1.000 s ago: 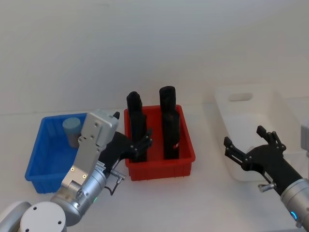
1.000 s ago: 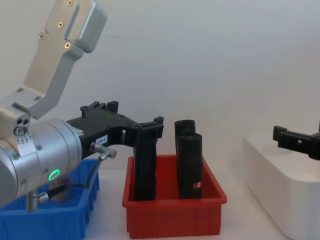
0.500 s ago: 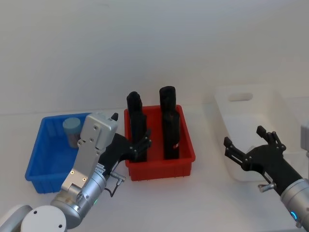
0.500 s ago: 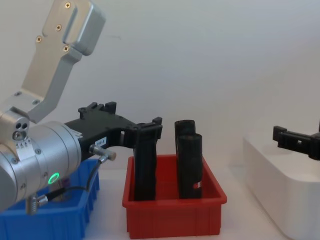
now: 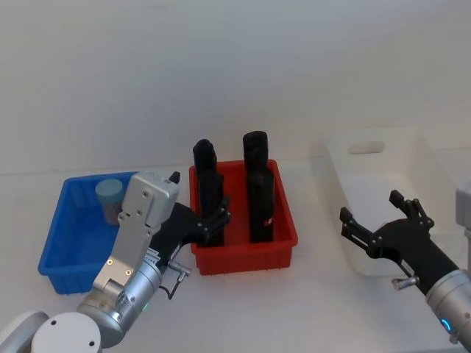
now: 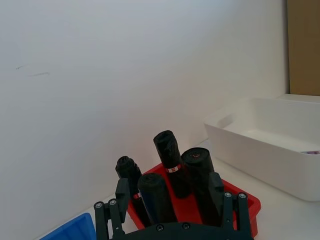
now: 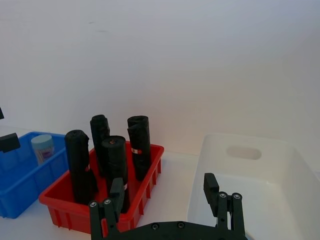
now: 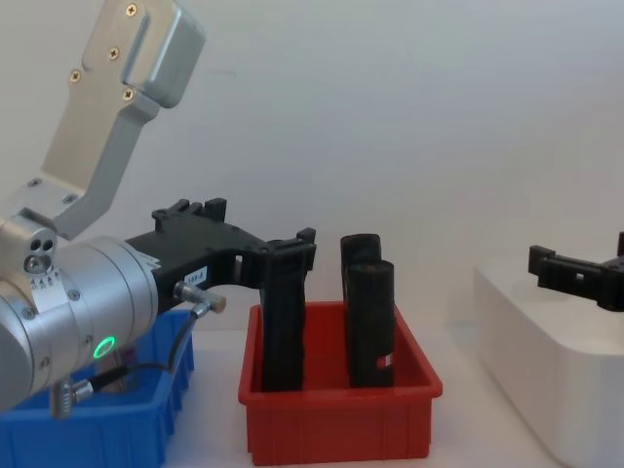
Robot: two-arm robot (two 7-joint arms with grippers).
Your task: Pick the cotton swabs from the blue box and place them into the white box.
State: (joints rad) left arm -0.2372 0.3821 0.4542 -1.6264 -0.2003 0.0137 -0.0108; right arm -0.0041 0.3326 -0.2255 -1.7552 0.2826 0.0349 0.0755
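One cotton swabs jar (image 5: pixel 109 198) with a pale lid stands in the far corner of the blue box (image 5: pixel 62 246); the right wrist view shows the jar (image 7: pixel 42 147) too. My left gripper (image 5: pixel 200 194) hovers open between the blue box and the red bin, right of the jar and apart from it, with nothing between its fingers (image 6: pixel 120 192). My right gripper (image 5: pixel 372 207) hangs open and empty over the near left edge of the white box (image 5: pixel 390 158). The chest view shows my left gripper (image 8: pixel 255 226) large and the right gripper (image 8: pixel 585 263) at the right edge.
A red bin (image 5: pixel 243 254) holding several upright black rolls (image 5: pixel 257 191) stands between the blue box and the white box, just ahead of my left gripper. A plain white wall rises behind the table. Bare tabletop lies in front of the bins.
Almost nothing: my left arm has sunk a touch and my right gripper has edged slightly left. Both stay open and empty.
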